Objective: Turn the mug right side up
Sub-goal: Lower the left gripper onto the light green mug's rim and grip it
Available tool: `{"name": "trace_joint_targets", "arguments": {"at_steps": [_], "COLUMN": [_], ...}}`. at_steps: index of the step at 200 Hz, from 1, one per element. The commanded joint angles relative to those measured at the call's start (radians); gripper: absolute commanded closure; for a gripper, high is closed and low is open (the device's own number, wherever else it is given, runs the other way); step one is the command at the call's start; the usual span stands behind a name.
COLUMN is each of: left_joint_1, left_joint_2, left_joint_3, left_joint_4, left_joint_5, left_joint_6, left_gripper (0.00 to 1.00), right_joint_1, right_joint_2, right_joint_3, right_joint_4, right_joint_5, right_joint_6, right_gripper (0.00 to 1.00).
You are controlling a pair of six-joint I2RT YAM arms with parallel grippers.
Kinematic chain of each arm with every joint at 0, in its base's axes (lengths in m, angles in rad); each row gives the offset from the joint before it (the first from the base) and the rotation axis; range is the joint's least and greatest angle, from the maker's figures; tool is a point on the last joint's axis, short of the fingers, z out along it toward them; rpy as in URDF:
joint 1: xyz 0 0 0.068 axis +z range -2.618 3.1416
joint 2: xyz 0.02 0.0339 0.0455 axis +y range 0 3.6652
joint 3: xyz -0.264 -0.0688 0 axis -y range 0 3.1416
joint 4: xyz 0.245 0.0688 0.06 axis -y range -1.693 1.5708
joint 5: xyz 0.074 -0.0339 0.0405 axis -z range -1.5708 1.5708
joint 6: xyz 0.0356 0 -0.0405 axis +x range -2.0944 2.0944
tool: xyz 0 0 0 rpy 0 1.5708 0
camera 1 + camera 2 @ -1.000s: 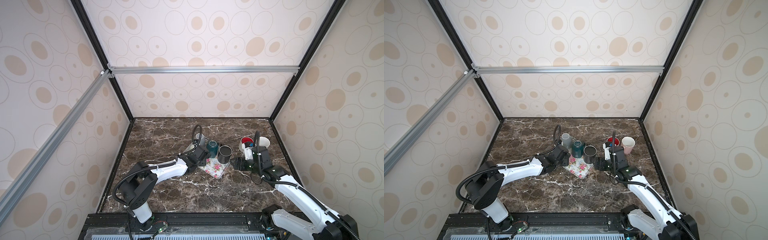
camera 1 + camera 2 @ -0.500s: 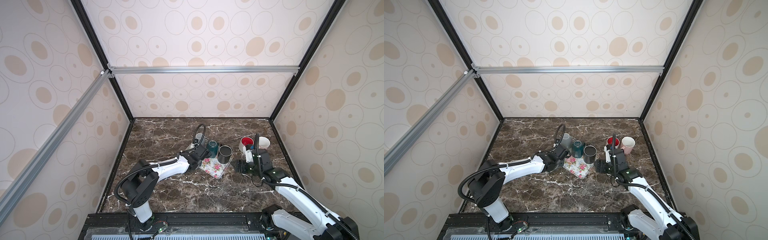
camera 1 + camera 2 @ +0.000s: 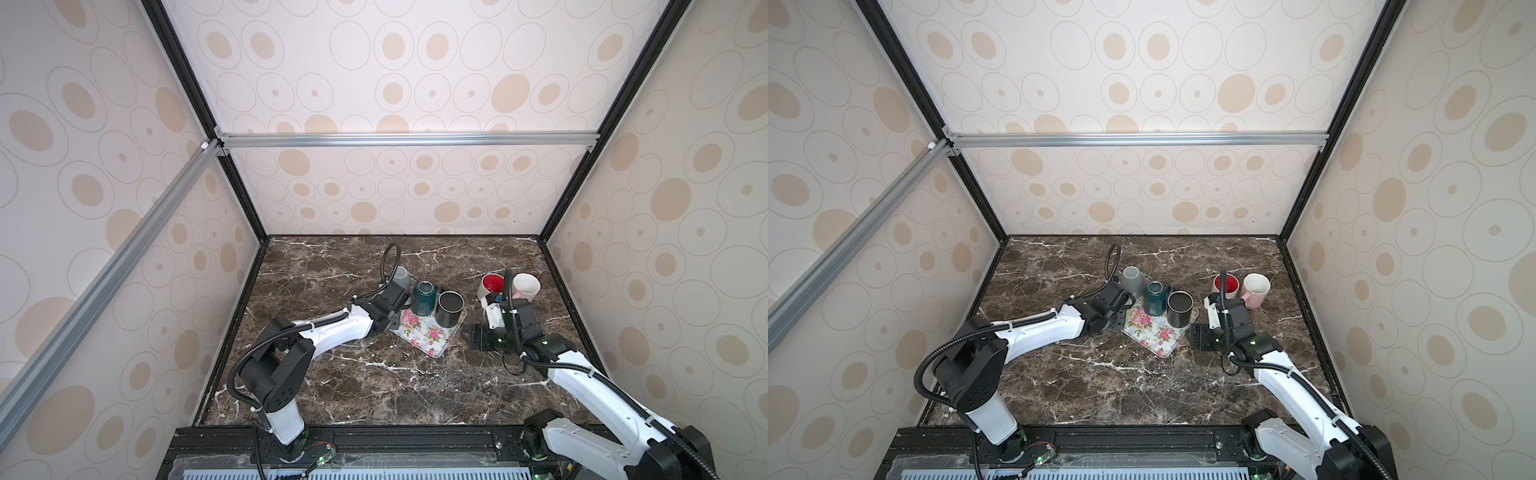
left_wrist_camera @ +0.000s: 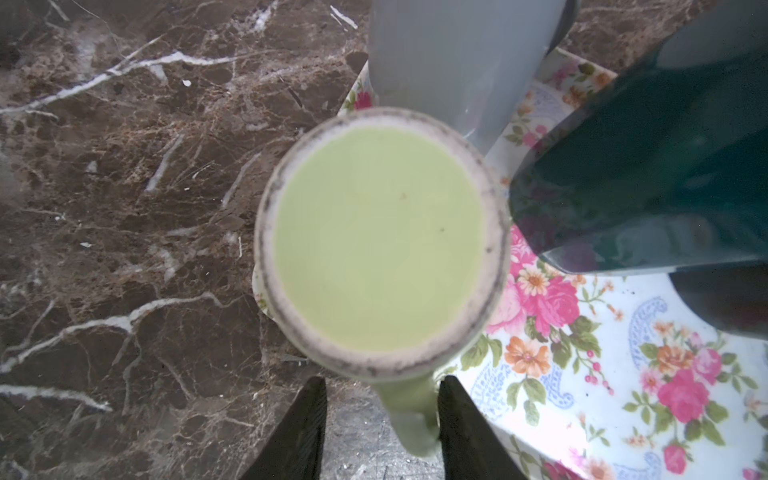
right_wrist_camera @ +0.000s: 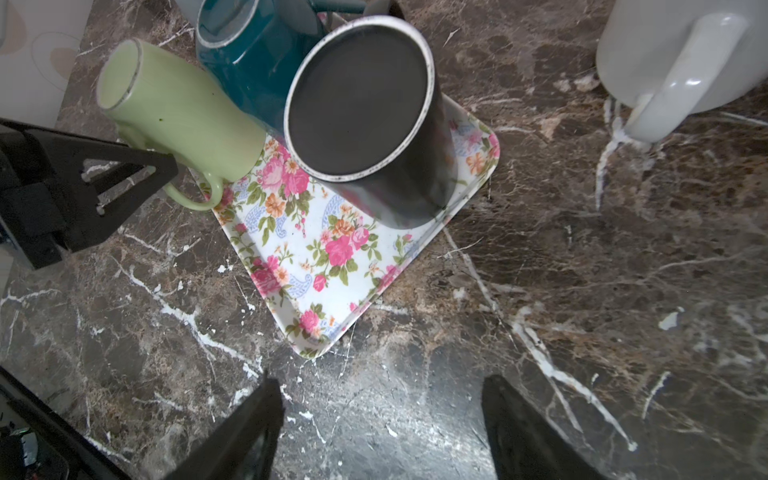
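As it stands now, green mug (image 4: pixel 380 241): upside down, its base faces the left wrist camera. It sits at the edge of the floral tray (image 4: pixel 623 374), partly over the rim toward the marble table (image 4: pixel 124 208), with its handle pointing back at the wrist.
Mug in both top views: hidden under the left wrist, so no point given.
Left gripper (image 4: pixel 382 380): jaws straddle the handle. One finger (image 4: pixel 457 415) is against it, and there is a visible gap to the other finger (image 4: pixel 303 419). It is narrowed around the handle but not clamped yet (my read).
Neighbours on tray: grey mug (image 3: pixel 400 277), teal mug (image 3: pixel 424 297) and dark mug (image 3: pixel 449 309) are packed close. The grey and teal ones stand just beside the green mug.
Off tray: red mug (image 3: pixel 492 284) and pale pink mug (image 3: pixel 525 287) are close together, on the right arm's side.
Right gripper (image 5: pixel 382 415): jaws wide apart and empty, hanging over bare marble near the tray's corner.
Progress: early. The reach is done, but the grip isn't finished.
Left to do: close on the handle, lift, flip the mug and set it down rim-up.
Risk: tight space, so the flip could knock the grey or teal mug.
Versus a second ago: mugs and tray haven't moved in the top views. The left arm has barely shifted, and the right gripper sits a little nearer the front edge.
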Motion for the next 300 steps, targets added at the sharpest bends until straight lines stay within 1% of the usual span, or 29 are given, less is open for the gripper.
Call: {"name": "trace_joint_targets", "arguments": {"at_steps": [1, 17, 38, 65, 89, 105, 128, 141, 157, 160, 182, 214, 227, 237, 268, 300], "left_joint_1": [0.019, 0.018, 0.02, 0.021, 0.021, 0.021, 0.021, 0.022, 0.021, 0.022, 0.022, 0.023, 0.022, 0.022, 0.026, 0.033], "left_joint_2": [-0.002, 0.003, 0.01, 0.036, 0.058, 0.071, 0.083, 0.089, 0.09, 0.09, 0.097, 0.102, 0.096, 0.087, 0.049, 0.001], "left_joint_3": [0.045, 0.052, 0.061, 0.094, 0.117, 0.129, 0.146, 0.152, 0.154, 0.153, 0.161, 0.16, 0.154, 0.15, 0.125, 0.087], "left_joint_4": [-0.051, -0.061, -0.069, -0.106, -0.129, -0.139, -0.145, -0.149, -0.149, -0.149, -0.156, -0.165, -0.163, -0.16, -0.132, -0.086], "left_joint_5": [0.027, 0.014, 0.012, -0.015, -0.002, 0.003, 0.008, 0.008, 0.003, 0.002, -0.015, -0.025, -0.026, -0.025, 0.002, 0.075], "left_joint_6": [0.029, 0.039, 0.051, 0.081, 0.099, 0.102, 0.106, 0.109, 0.112, 0.112, 0.118, 0.132, 0.136, 0.141, 0.153, 0.158], "left_gripper": [0.6, 0.6, 0.64, 0.66, 0.7, 0.73, 0.73, 0.79, 0.93, 0.94, 0.92, 0.95, 1.0, 1.0, 1.0, 1.0], "right_joint_1": [0.006, 0.005, 0.005, 0.005, 0.006, 0.005, 0.005, 0.006, 0.005, 0.005, 0.006, 0.005, 0.006, 0.006, 0.005, 0.006], "right_joint_2": [-0.008, -0.023, -0.037, -0.053, -0.072, -0.087, -0.1, -0.101, -0.098, -0.095, -0.091, -0.079, -0.076, -0.074, -0.053, -0.036], "right_joint_3": [-0.01, -0.029, -0.04, -0.045, -0.047, -0.051, -0.057, -0.057, -0.058, -0.06, -0.067, -0.064, -0.064, -0.065, -0.067, -0.074], "right_joint_4": [-0.014, -0.003, -0.006, -0.032, -0.069, -0.08, -0.084, -0.088, -0.091, -0.091, -0.086, -0.081, -0.076, -0.07, -0.053, -0.026], "right_joint_5": [-0.033, -0.027, -0.028, -0.005, 0.033, 0.038, 0.043, 0.057, 0.061, 0.061, 0.058, 0.053, 0.048, 0.042, 0.014, -0.03], "right_joint_6": [-0.008, 0.0, 0.007, -0.002, -0.018, -0.024, -0.023, -0.018, -0.018, -0.017, -0.014, -0.006, -0.002, 0.002, 0.018, 0.056], "right_gripper": [0.22, 0.22, 0.22, 0.22, 0.22, 0.22, 0.22, 0.22, 0.22, 0.22, 0.22, 0.22, 0.22, 0.22, 0.22, 0.22]}}
